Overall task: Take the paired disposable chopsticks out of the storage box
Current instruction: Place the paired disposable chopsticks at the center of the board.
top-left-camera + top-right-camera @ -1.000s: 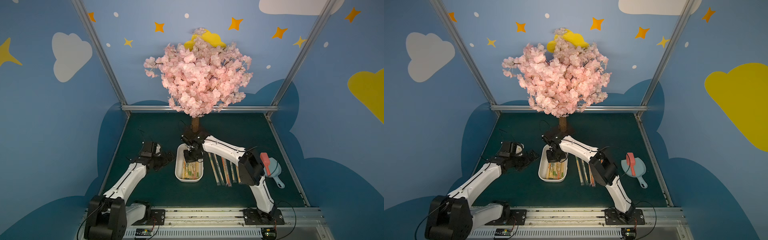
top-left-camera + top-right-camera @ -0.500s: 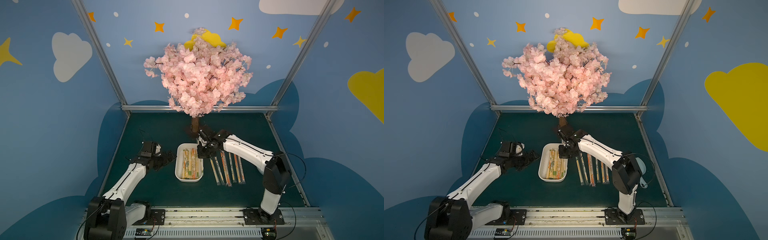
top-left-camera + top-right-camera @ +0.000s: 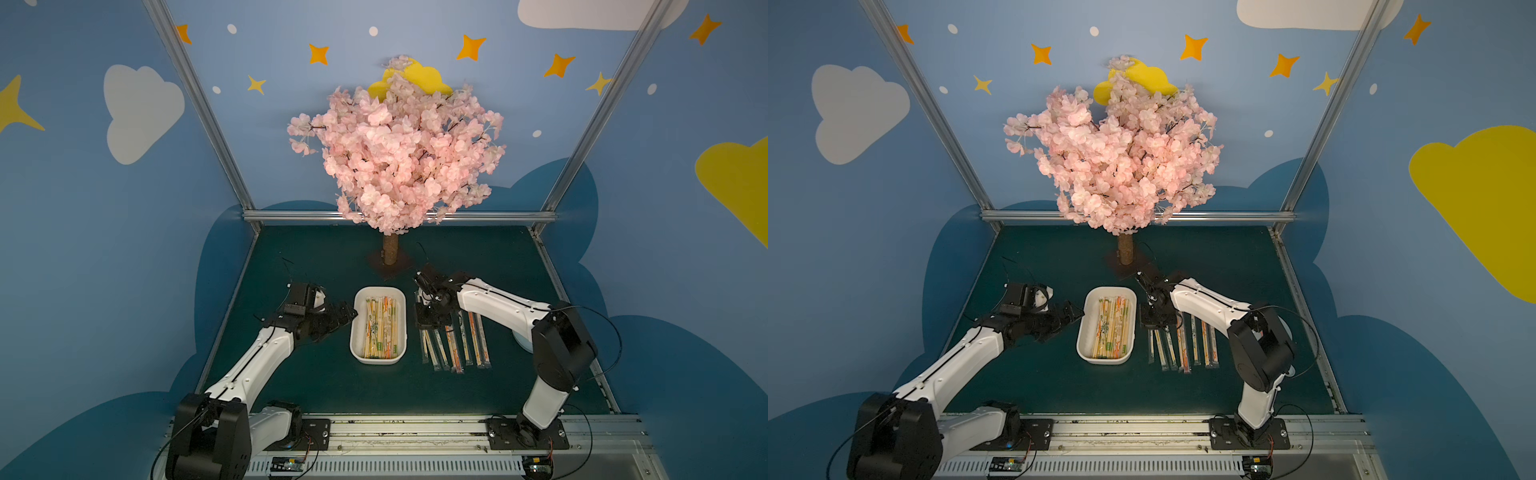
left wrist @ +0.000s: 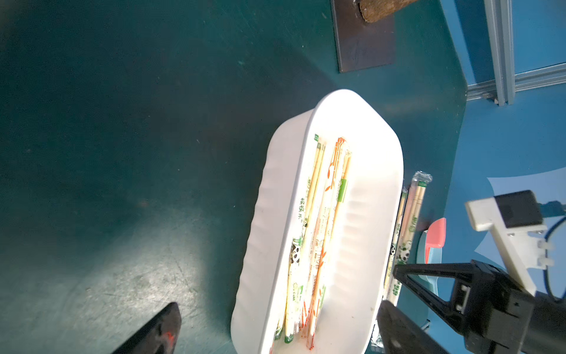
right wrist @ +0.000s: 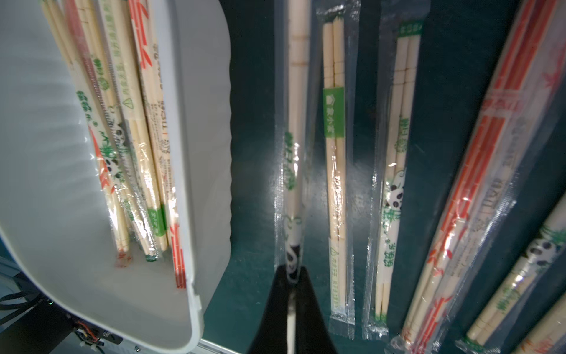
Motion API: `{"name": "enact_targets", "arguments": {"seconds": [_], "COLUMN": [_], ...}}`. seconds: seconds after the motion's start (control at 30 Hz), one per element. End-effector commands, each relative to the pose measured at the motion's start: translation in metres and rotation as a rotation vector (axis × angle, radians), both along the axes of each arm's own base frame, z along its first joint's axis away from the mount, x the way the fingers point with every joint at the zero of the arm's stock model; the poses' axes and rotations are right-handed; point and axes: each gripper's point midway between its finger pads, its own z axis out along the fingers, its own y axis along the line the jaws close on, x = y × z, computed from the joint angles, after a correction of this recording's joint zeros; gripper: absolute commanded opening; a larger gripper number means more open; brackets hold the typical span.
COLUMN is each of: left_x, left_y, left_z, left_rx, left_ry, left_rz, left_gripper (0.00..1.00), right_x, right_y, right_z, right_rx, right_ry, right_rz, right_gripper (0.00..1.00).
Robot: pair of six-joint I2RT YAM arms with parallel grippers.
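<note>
Where the right gripper (image 5: 292,272) clamps, the chopstick pair (image 5: 294,138) runs front-to-back.

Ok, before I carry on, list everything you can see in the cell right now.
storage box: one, white, middle of the mat
paired disposable chopsticks: loose bundle, count unclear, pale wood with orange and green print, inside the storage box
chopstick pairs: several in a row, same colours, on the mat beside the box, right arm's side
held pair: one, green panda print, row end nearest the box
scoop: one, light blue with a pink part, beyond the row
blossom tree: one, pink, back of the mat
mat: one, dark green
left gripper: black, fingers open, empty, beside the box
right gripper: black, fingers shut on the held pair
</note>
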Motion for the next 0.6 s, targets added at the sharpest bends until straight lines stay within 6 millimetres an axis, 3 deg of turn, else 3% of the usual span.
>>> {"name": "enact_targets", "arguments": {"seconds": [0.0, 0.23, 0.4, 0.57], "left_x": [0.004, 0.005, 0.007, 0.008], "left_y": [-0.006, -0.010, -0.011, -0.011], "left_z": [0.003, 0.000, -0.001, -0.001], "left_rx": [-0.001, 0.004, 0.006, 0.013], "left_ry": [-0.004, 0.001, 0.004, 0.005], "left_rz": [-0.006, -0.004, -0.001, -0.001], "left_gripper": [1.00, 1.00, 1.00, 1.00], "right_x": [0.002, 0.000, -0.002, -0.002], "right_y": [0.006, 0.005, 0.000, 0.000], "right_z": [-0.017, -0.037, -0.033, -0.023], "right_rx": [0.003, -0.029, -0.044, -0.027], "right_ry": [0.016, 0.056, 0.046, 0.030], "right_rz": [0.021, 0.025, 0.022, 0.015], "right_gripper": [0.00, 0.01, 0.21, 0.25]}}
